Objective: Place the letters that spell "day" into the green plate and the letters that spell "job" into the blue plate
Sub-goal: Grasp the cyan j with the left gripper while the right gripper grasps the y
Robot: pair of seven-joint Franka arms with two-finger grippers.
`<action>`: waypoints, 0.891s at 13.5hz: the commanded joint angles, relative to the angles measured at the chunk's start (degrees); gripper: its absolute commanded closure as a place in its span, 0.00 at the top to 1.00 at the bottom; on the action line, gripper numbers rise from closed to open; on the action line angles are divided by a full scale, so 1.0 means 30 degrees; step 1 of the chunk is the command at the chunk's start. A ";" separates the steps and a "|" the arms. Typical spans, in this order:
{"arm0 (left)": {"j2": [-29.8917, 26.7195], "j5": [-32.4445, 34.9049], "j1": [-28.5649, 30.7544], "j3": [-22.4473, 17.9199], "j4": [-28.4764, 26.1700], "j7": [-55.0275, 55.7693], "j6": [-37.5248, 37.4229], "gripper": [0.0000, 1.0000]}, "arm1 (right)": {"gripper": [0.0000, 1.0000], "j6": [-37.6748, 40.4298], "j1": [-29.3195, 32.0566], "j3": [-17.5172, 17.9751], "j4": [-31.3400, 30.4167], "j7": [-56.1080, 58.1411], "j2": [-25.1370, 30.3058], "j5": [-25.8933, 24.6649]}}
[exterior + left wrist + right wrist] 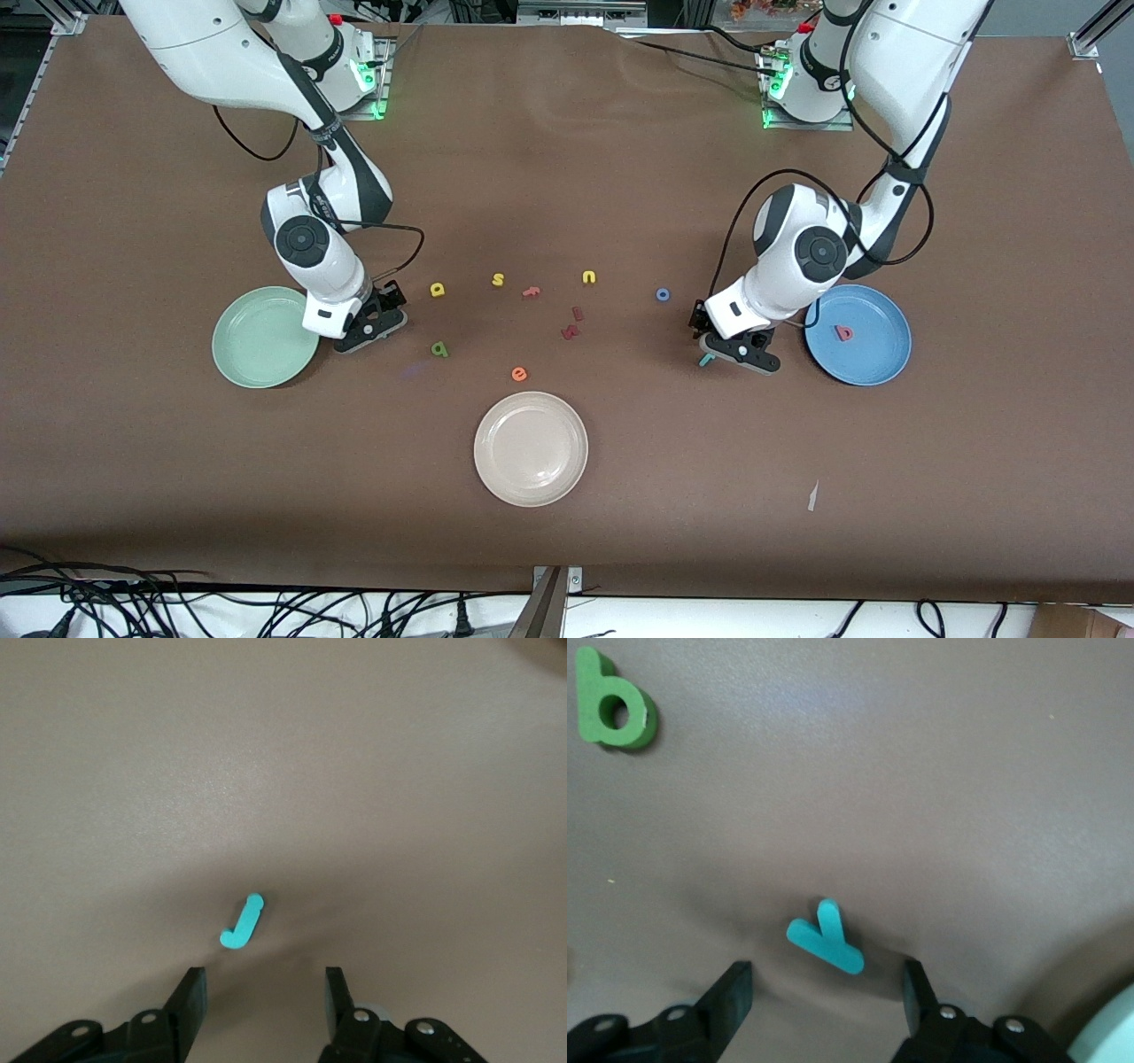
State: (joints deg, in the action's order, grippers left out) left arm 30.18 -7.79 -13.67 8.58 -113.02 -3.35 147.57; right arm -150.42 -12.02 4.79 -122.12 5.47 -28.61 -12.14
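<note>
Only the salmon-red letter (844, 333) lies in the blue plate (877, 370); the green plate (252, 354) holds nothing. The left gripper (264, 988), beside the blue plate, is open above the teal "j" (242, 922) on the table. The right gripper (827, 988), low beside the green plate, brackets the teal "y" (825, 937) without gripping it. The blue "o" (663, 294), yellow letter (438, 290) and dark green letter (439, 350) (all mid-table) wait.
</note>
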 commanded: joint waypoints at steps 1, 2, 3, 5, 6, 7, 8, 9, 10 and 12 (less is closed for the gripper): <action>0.1217 -0.0363 -0.0688 -0.0604 0.1111 -0.0231 0.0728 0.63 | 0.68 -0.0221 0.0053 0.0045 0.0423 0.0490 -0.0367 -0.0434; 0.1511 -0.0363 -0.0833 -0.0634 0.1111 -0.0232 0.1283 0.63 | 0.66 -0.0220 0.0052 0.0075 0.0539 0.0520 -0.0367 -0.0434; 0.1630 -0.0363 -0.1096 -0.0721 0.1140 -0.0232 0.1434 0.62 | 0.64 -0.0220 0.0052 0.0075 0.0569 0.0520 -0.0367 -0.0434; 0.1689 -0.0363 -0.1245 -0.0955 0.1141 -0.0232 0.1465 0.62 | 0.55 -0.0220 0.0052 0.0075 0.0569 0.0520 -0.0367 -0.0434; 0.1776 -0.0363 -0.1245 -0.1014 0.1141 -0.0290 0.1494 0.62 | 0.52 -0.0220 0.0023 0.0075 0.0656 0.0520 -0.0367 -0.0434; 0.1835 -0.0363 -0.1245 -0.1044 0.1141 -0.0319 0.1523 0.62 | 0.48 -0.0220 0.0023 0.0104 0.0657 0.0520 -0.0396 -0.0434; 0.1952 -0.0363 -0.1274 -0.1073 0.1112 -0.0319 0.1523 0.61 | 0.45 -0.0220 0.0023 0.0104 0.0657 0.0491 -0.0396 -0.0434; 0.2011 -0.0334 -0.1274 -0.1073 0.1111 -0.0319 0.1610 0.55 | 0.38 -0.0220 0.0023 0.0104 0.0657 0.0520 -0.0425 -0.0434; 0.2041 -0.0333 -0.1361 -0.1189 0.1140 -0.0319 0.1611 0.44 | 0.34 -0.0220 0.0023 0.0104 0.0686 0.0520 -0.0455 -0.0434; 0.2070 -0.0333 -0.1391 -0.1220 0.1141 -0.0319 0.1611 0.28 | 0.24 -0.0249 0.0023 0.0104 0.0687 0.0549 -0.0484 -0.0434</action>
State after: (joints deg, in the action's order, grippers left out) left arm 35.46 -7.79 -16.68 5.88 -110.74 -3.43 151.99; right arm -150.43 -12.13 5.13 -120.91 6.71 -28.65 -12.47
